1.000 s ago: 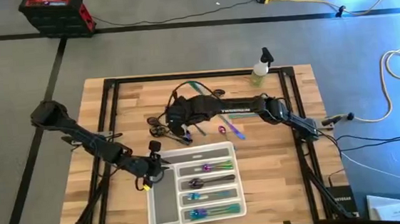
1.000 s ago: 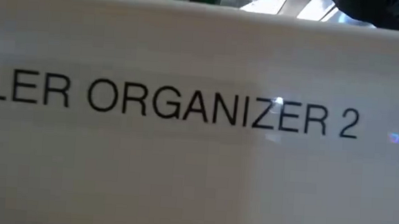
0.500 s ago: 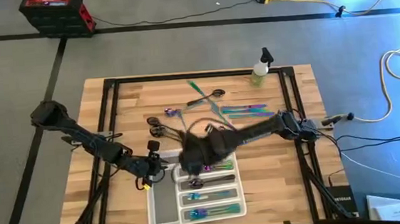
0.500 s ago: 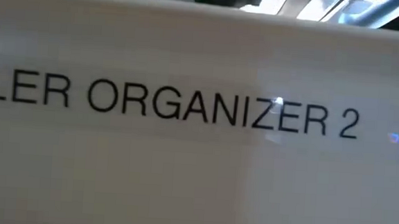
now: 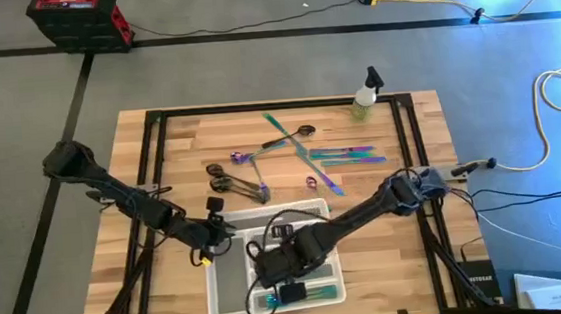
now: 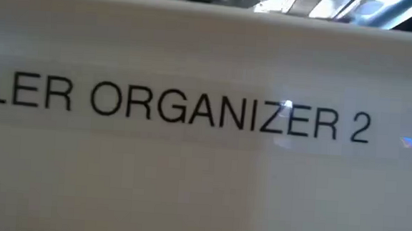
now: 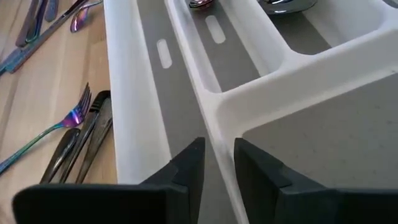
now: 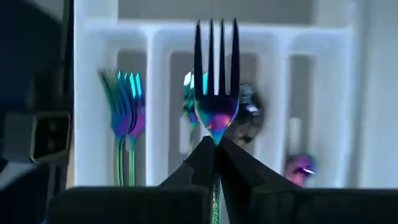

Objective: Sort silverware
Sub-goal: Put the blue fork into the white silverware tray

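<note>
The right tool (image 8: 216, 146), clamped on an iridescent fork (image 8: 216, 74), hangs over the tray (image 5: 234, 299); the left tool (image 7: 219, 163) hovers open and empty over it.

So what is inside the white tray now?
The tray holds iridescent forks in one slot and spoons in others. The right gripper, shut on a fork, hides part of it from above; the long side slot looks empty.
</note>
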Motion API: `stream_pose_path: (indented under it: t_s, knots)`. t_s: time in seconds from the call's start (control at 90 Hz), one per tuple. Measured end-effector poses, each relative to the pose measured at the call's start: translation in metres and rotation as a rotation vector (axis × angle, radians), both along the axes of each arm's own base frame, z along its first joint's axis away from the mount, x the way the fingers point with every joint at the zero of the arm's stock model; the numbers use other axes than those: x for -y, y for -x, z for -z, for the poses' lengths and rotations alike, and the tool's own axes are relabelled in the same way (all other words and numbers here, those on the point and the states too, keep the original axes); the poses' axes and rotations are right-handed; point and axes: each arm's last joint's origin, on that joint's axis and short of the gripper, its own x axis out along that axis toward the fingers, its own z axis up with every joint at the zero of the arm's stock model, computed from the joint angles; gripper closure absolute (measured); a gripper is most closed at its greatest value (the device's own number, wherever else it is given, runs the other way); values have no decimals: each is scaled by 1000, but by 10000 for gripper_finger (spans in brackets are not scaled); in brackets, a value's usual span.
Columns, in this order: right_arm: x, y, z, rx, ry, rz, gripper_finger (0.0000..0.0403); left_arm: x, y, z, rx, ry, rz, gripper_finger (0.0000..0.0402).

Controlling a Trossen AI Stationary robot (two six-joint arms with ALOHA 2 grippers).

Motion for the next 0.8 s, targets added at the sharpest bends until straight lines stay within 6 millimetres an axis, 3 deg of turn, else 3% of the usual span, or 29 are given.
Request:
stream_pose_path:
  t_s: [0.189,0.556,0.8]
  knots:
    - [-7,-9,39,-74,19,-105,403,0,0,0,0,-1,1,330]
    - [-12,-19,52,-26,-14,-129,403,0,0,0,-1,0,1,330]
    - [-12,-19,71,-66,-27,-32,403,0,0,0,-1,-1,2,330]
